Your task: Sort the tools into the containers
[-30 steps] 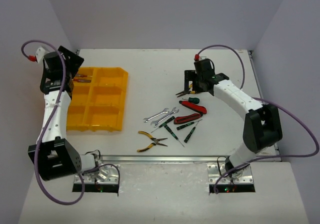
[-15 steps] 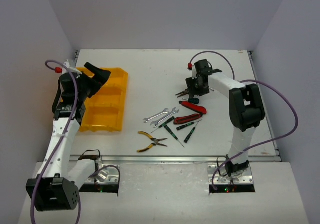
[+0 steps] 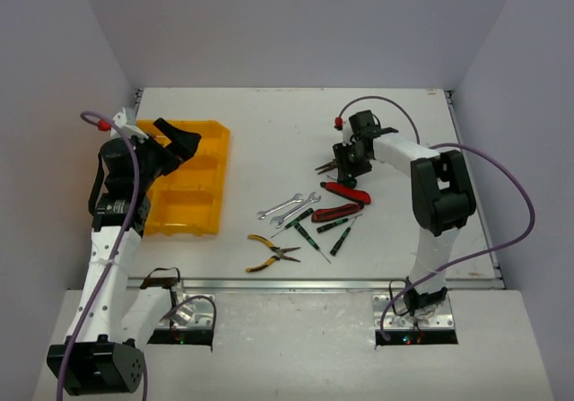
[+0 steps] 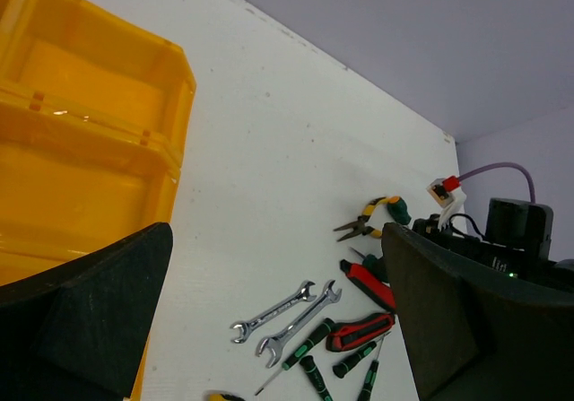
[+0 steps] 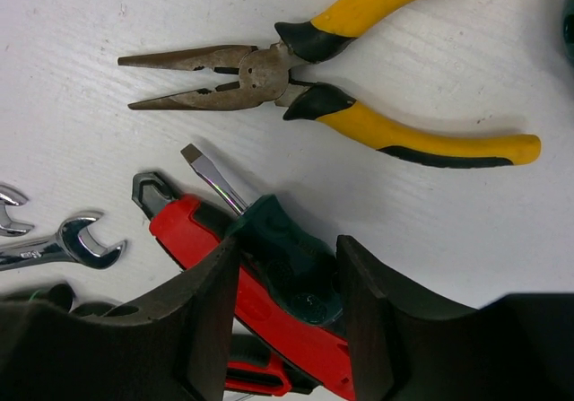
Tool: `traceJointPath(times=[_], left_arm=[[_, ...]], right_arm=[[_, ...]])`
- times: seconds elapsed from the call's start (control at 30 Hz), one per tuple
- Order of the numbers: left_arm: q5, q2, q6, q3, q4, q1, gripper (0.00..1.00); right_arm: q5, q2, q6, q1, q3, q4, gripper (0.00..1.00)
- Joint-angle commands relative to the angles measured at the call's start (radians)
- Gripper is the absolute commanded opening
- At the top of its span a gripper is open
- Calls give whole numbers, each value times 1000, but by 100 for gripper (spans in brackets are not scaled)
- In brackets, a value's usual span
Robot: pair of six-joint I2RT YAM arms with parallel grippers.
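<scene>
Legible text, brands, numbers, signs: none in any view. Faint stamped marking on shank of silver open-end wrench (image 5: 36, 256), right wrist view, lower left: too small and blurred to read, characters not determinable. Remaining views too coarse to resolve any lettering.

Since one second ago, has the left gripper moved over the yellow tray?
Yes. The left gripper shifted right, from the yellow tray's far-left corner toward its far middle.

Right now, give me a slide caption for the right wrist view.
Jaws flank a green-handled screwdriver lying across a red-handled tool, yellow-black pliers beyond.
</scene>
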Motion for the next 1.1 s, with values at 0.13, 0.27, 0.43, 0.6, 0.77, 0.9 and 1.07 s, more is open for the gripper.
traceJointPath(times=[0.13, 0.27, 0.43, 0.6, 0.77, 0.9, 1.07], left_arm=[[69, 13, 20, -41, 54, 0, 100], [76, 19, 33, -55, 66, 0, 100], [105, 46, 32, -83, 87, 0, 100], [146, 61, 5, -125, 154, -3, 100], [338, 77, -100, -246, 433, -39, 100], [405, 143, -245, -316, 717, -168, 100], [369, 226, -329, -305, 924, -331, 100]], right_arm=[[16, -7, 9, 1, -88, 15, 47], [42, -16, 19, 5, -104, 39, 46], [54, -48, 21, 21, -125, 62, 38], [87, -127, 30, 50, -154, 119, 13], [32, -293, 67, 110, -196, 174, 1], [-207, -464, 107, 234, -266, 278, 0], [-633, -599, 254, 259, -379, 533, 0]])
